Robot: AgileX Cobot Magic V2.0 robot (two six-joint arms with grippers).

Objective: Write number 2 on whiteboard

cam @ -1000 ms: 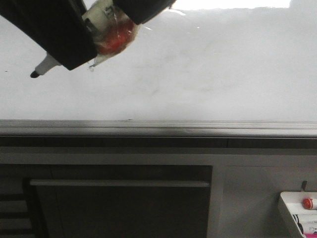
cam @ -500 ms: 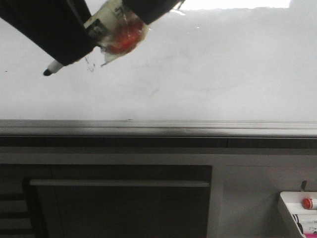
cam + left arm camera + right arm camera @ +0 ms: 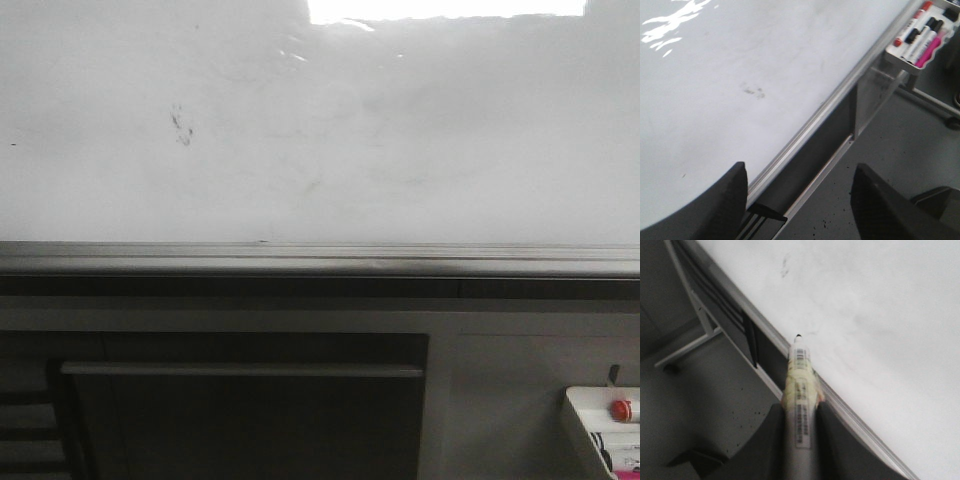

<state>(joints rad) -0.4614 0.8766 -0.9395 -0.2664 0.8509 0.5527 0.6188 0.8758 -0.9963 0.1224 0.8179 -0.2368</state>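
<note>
Front view: the whiteboard (image 3: pixel 420 150) fills the upper part of the picture, its grey rail (image 3: pixel 320 257) along the bottom edge; neither arm shows here.
Marks on the board: only a small dark smudge (image 3: pixel 181 124) toward the upper left, plus faint erased smears — no readable digit anywhere.
The number 2: not on the board in any view; it is not yet drawn.
Right gripper (image 3: pixel 799 417): its two fingers are clamped on a marker (image 3: pixel 799 390), the tip uncapped and pointing toward the board's bottom rail, apparently clear of the white surface.
Left gripper (image 3: pixel 797 200): fingers spread apart with nothing between them, hanging near the rail by the board's lower edge.
Marker tray (image 3: pixel 918 34): hangs off the board's right end, holding several pens, one pink.
Progress: judged from the bare board, the writing itself has not begun — the pen is in hand, which is the only step that looks done.
Left to do: bring the tip onto a bare patch of board, draw the curved top, the diagonal and the flat base.
</note>
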